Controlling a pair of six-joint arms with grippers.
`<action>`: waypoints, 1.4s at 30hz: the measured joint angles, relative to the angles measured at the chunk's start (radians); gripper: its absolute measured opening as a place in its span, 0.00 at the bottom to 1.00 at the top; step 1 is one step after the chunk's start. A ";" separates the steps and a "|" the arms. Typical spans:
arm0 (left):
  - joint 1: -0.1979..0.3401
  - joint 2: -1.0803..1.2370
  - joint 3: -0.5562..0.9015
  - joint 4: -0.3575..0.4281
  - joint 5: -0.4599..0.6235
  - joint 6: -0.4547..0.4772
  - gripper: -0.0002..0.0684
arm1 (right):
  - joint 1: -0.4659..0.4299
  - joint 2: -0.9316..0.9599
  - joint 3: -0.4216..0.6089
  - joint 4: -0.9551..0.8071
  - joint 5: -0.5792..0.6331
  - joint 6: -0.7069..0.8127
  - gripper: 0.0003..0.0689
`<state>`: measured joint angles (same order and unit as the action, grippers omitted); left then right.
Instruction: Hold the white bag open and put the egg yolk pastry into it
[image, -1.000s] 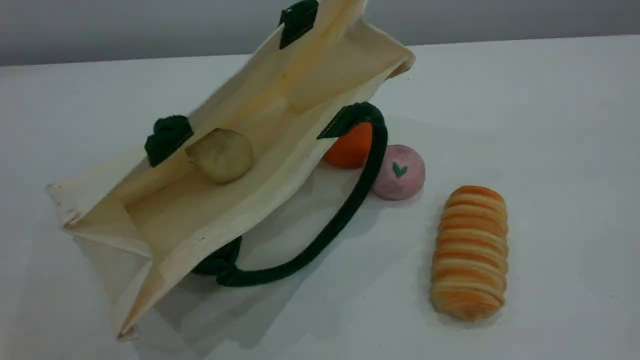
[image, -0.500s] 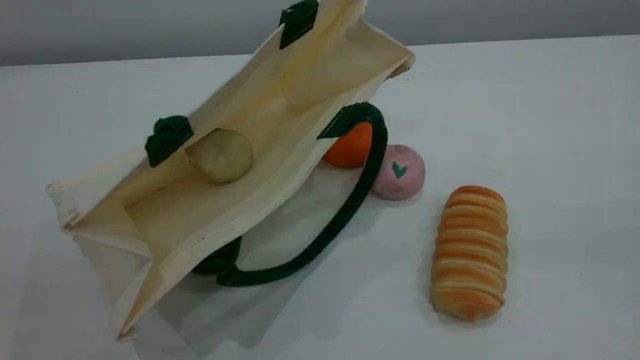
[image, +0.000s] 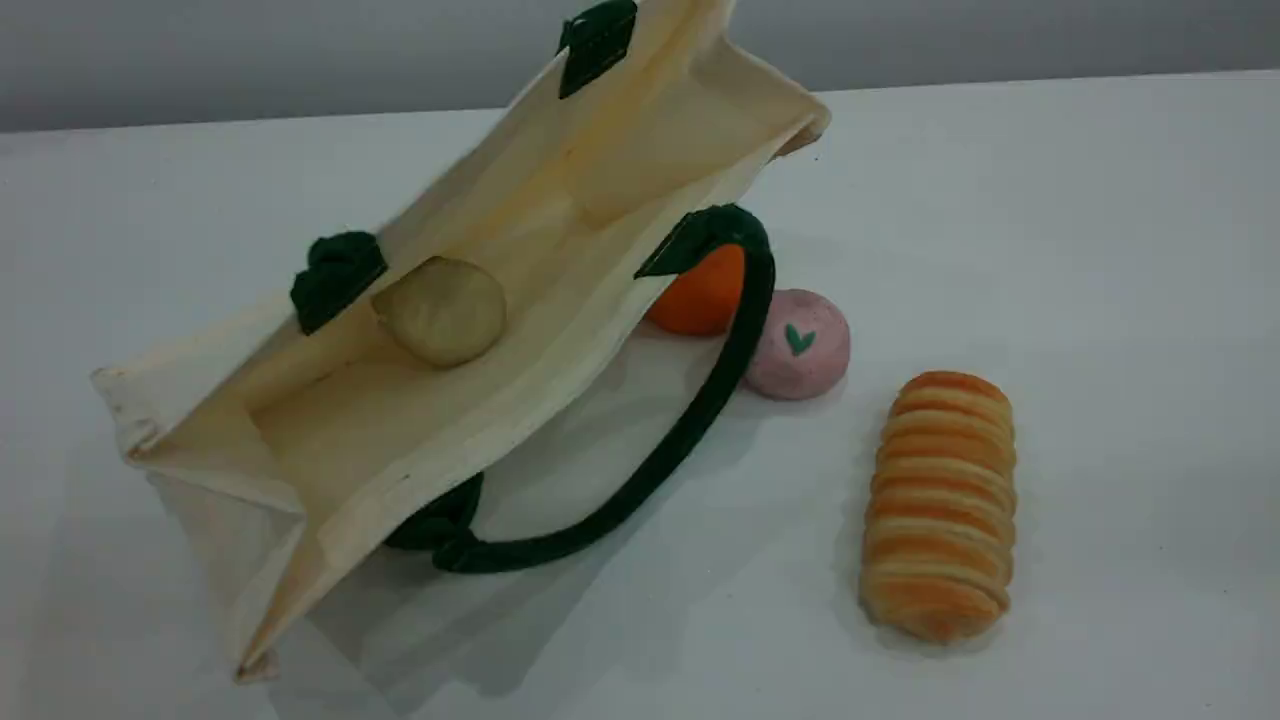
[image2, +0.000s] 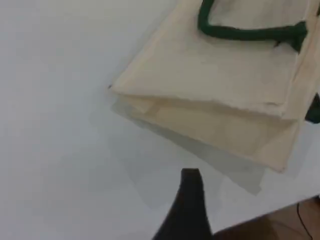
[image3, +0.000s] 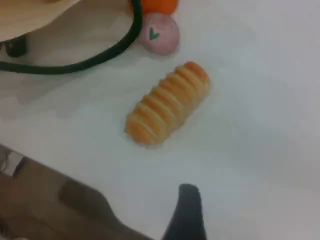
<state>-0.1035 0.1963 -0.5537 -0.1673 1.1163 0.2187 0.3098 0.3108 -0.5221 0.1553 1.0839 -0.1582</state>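
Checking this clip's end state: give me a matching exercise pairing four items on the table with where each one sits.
Items:
1. egg yolk pastry
2. pink ball
3. orange ball
4. striped bread roll

Places:
A. alone on open table, at the right
B. inside the white bag
C. partly hidden behind the bag's green handle patch
D. just outside the handle loop, heart mark showing

Pairs: 1-B, 2-D, 3-C, 4-A

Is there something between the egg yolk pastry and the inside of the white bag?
Nothing visible: the egg yolk pastry already lies inside the open white bag. The orange ball, pink ball and bread roll lie outside it.
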 joint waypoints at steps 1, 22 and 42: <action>0.000 0.000 0.012 0.000 -0.003 0.000 0.86 | 0.000 0.000 0.000 0.000 -0.002 0.000 0.82; 0.000 0.000 0.048 0.167 -0.037 -0.198 0.86 | 0.000 0.000 0.014 -0.035 -0.014 0.048 0.82; 0.001 0.000 0.050 0.167 -0.038 -0.200 0.86 | -0.175 -0.142 0.014 -0.029 -0.015 0.053 0.82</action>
<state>-0.1024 0.1963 -0.5034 0.0000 1.0785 0.0185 0.1353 0.1687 -0.5084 0.1267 1.0689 -0.1049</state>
